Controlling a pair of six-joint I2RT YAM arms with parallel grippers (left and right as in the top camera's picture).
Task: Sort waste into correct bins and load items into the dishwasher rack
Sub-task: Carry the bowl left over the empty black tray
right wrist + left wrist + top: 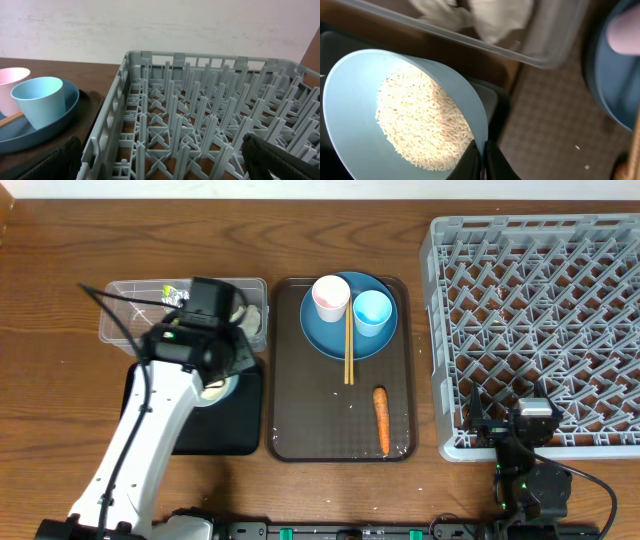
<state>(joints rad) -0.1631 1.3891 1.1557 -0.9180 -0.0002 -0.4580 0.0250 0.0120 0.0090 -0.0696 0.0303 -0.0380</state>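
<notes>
Left hand grips the pale-blue bowl by its rim, left-centre of the overhead frame over the black tray — prob. to tip the rice out. Right hand, lower right by the rack, gapes open — empty.

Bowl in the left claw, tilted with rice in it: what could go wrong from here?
1. The left claw pinches only the thin rim of the pale-blue bowl. Loaded with rice, it could pivot or slip.
2. The bowl hangs near the black tray corner, beside the brown serving tray. Poured rice could miss; stray grains lie there already.
3. The clear tub of tissues sits close behind and could get knocked.
</notes>
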